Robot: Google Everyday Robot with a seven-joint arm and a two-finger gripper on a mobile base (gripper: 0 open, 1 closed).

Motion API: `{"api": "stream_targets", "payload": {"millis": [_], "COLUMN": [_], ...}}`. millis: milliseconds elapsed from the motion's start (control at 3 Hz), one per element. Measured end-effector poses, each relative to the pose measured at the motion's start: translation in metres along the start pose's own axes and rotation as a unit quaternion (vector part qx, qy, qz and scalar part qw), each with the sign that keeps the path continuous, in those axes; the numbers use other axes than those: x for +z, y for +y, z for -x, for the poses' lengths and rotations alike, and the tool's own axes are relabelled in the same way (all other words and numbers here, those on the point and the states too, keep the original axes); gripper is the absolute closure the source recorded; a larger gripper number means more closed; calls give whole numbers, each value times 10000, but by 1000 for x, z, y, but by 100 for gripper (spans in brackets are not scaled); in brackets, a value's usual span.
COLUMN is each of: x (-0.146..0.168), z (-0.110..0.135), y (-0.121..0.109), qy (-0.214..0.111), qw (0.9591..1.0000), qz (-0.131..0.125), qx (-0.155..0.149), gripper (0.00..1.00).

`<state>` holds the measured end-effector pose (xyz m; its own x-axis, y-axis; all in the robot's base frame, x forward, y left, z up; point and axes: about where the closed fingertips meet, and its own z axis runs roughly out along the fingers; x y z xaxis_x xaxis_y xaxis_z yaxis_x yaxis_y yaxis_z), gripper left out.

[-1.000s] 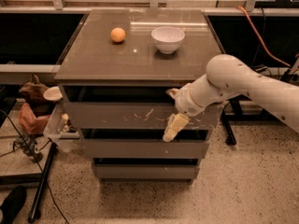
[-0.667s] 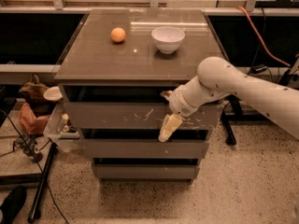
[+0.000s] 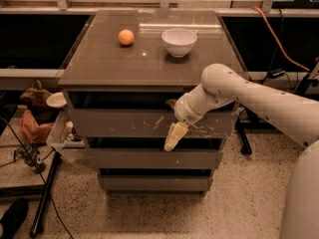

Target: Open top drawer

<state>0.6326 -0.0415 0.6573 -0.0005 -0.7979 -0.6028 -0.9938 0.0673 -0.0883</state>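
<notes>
Speckled floor [image 3: 239,203] is running under the cabinet, nearest the camera. Bottom drawer [image 3: 149,183] and middle drawer [image 3: 149,158] are sitting shut above it, both narrower, so I'm leaving those alone. Top drawer [image 3: 119,123] is sitting just under the cabinet top [image 3: 109,63], front flush, scratched across middle and right, not yet open. Gripper [image 3: 174,128] is hanging against that front, right of centre, tip pointing down toward the gap above the middle drawer. The arm [image 3: 249,96] is reaching in from the right. The gripper is spread wide open.

No handle, so my read is that purchase is going to come from an edge: the dark gap above the front, or its lower lip. I'd be seating firmly on that edge first, then pulling straight out toward the camera, level, with no sideways load. Contact is sitting off-centre, so racking is the risk. I'd be pulling slowly, since the white bowl [image 3: 179,41] and orange ball [image 3: 126,37] are resting farther back on top, apart, and a jerk could roll the ball.
</notes>
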Motion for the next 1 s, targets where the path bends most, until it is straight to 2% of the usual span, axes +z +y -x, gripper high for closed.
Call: {"api": "stream_targets", "payload": {"millis": [333,667,1000], "x": [7,4,0], "z": [0,2,4], "y": [11,11,30], "qy": [1,0,-76], "qw": [9998,9998,9993], "qz": [209,209,332], "qx": [29,29,126], "gripper": [0,0,0]}}
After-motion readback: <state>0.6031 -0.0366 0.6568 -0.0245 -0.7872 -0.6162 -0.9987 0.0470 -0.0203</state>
